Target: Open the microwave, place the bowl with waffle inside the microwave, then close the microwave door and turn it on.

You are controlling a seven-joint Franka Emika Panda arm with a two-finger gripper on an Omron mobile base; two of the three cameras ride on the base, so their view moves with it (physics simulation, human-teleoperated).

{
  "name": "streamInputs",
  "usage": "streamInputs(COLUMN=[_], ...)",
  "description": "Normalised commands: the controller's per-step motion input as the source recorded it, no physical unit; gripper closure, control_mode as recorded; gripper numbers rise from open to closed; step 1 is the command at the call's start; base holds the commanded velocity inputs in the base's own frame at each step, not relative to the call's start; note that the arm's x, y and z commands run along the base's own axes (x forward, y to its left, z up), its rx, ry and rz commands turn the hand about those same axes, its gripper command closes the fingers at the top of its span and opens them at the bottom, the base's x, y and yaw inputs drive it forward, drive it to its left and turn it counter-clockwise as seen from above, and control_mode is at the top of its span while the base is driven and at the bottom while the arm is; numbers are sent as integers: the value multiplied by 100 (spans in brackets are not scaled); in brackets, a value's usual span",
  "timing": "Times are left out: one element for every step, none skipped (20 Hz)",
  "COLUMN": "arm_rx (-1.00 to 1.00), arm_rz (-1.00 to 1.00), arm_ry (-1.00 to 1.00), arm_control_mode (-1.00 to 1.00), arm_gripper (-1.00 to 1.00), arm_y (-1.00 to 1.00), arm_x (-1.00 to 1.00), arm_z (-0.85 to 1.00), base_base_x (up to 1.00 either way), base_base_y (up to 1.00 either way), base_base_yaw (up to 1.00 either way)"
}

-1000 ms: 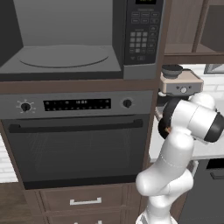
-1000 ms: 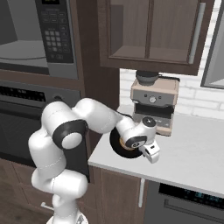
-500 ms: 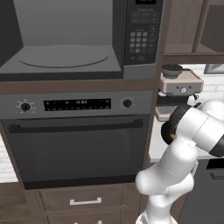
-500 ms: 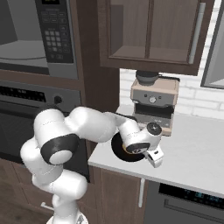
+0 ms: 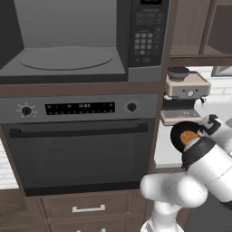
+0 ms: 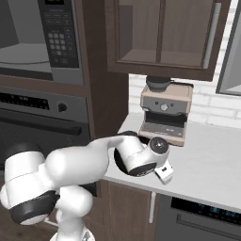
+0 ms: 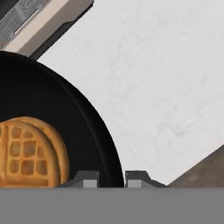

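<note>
The bowl with waffle (image 7: 48, 131) is held above the counter (image 7: 153, 87), just in front of the coffee machine (image 6: 164, 113). The pincer (image 7: 111, 178) has come down and squeezed in on the bowl's rim. The microwave (image 5: 81, 41) is already open, so carrying the bowl to it looks next.

one microwave (image 5: 68, 41), one oven (image 5: 81, 145), one coffee machine (image 6: 165, 111), one bowl (image 7: 52, 105) (one waffle (image 7: 30, 151) inside)

Bowl w/ waffle (image 7: 52, 131) in gripper above counter (image 7: 166, 78) before coffee machine (image 6: 165, 110).
</note>
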Motion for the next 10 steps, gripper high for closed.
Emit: streamInputs(arm_rx=[0, 0, 0, 0, 5, 8, 12, 16, 18, 19], arm_rz=[-7, -9, -11, -12, -17, -19, -22, -26, -30, -32], arm_ry=[0, 0, 0, 0, 0, 0, 0, 0, 0, 0], arm_control_mode=[-100, -100, -100, -100, -100, -100, -100, -100, -100, -100], arm_gripper=[100, 100, 100, 100, 100, 100, 100, 100, 100, 100], arm_y=[15, 14, 11, 0, 0, 0, 0, 0, 0, 0], arm_x=[-28, -34, -36, -45, -51, -53, -59, -65, -71, -76], arm_z=[61, 64, 66, 66, 63, 61, 54, 53, 46, 42], base_base_x=[0, 0, 0, 0, 0, 0, 0, 0, 0, 0], base_base_y=[0, 0, 0, 0, 0, 0, 0, 0, 0, 0], base_base_yaw=[0, 0, 0, 0, 0, 0, 0, 0, 0, 0])
